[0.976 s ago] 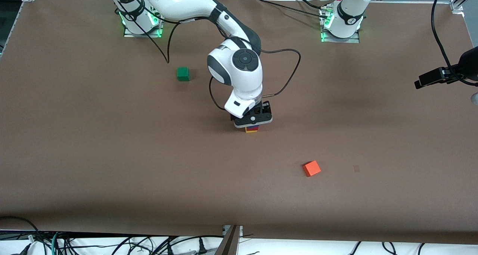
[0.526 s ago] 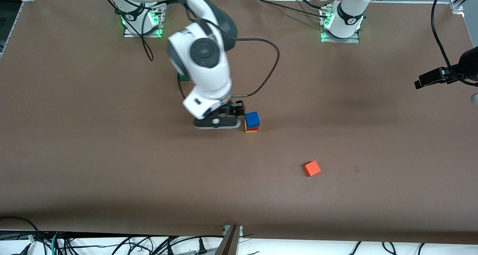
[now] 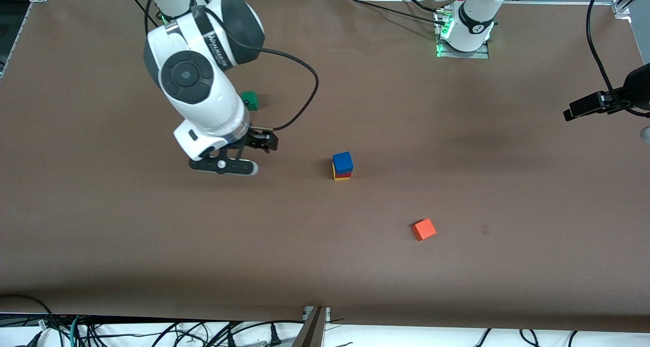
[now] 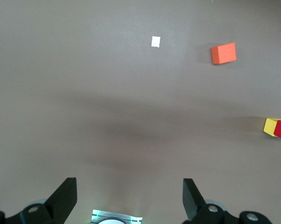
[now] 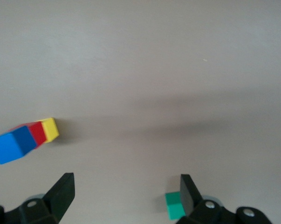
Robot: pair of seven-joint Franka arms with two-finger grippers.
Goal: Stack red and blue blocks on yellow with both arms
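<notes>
1. A green cube [image 3: 249,100] sits on the brown table [image 3: 457,265], upper left of centre in the front view.
2. An orange cube [image 3: 423,229] lies lower right of centre.
3. A black gripper [image 3: 609,100] juts in at the right edge.
4. Tangled cables [image 3: 152,334] run along the bottom.

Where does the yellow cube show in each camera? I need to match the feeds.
Front view: yellow cube mid-table, under the red and blue blocks.
Left wrist view: at the picture's edge, red block against it.
Right wrist view: end of the stack.
Shared landmark: red block.

green cube [image 3: 250,100] half hidden by right arm [image 3: 203,93]; left pincer [image 4: 128,198] seen in front view
</notes>
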